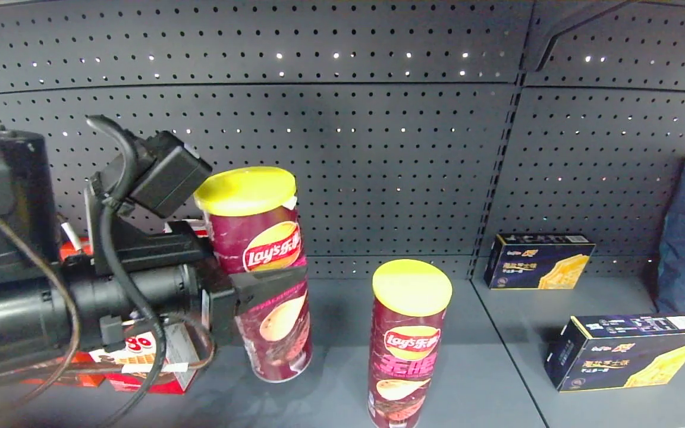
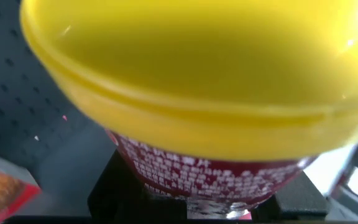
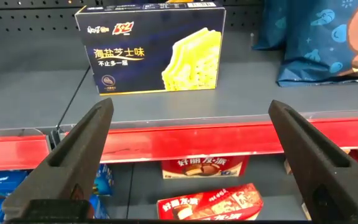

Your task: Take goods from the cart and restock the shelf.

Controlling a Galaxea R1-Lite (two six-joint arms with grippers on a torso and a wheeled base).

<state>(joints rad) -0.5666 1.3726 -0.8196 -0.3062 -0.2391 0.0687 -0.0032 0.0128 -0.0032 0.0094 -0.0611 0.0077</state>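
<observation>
Gripper on my left arm (image 1: 262,284), left of frame, clamped on 1 chip can (image 1: 253,238), slightly tilted above the shelf (image 1: 330,321). I see a 2nd can (image 1: 411,345) upright at centre, 2 dark boxes (image 1: 537,261) (image 1: 625,351) at right. Right gripper (image 3: 191,106) spread apart, facing 1 of them.

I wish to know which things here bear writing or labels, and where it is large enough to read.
Raised chip can: big logo on its side, readable; fine print under the lid, too blurred.
Standing chip can: same logo, readable.
Dark box: large characters on its front, readable.
Lower-shelf red box: characters, readable.
Leftmost red box: large digits, partly hidden.
</observation>
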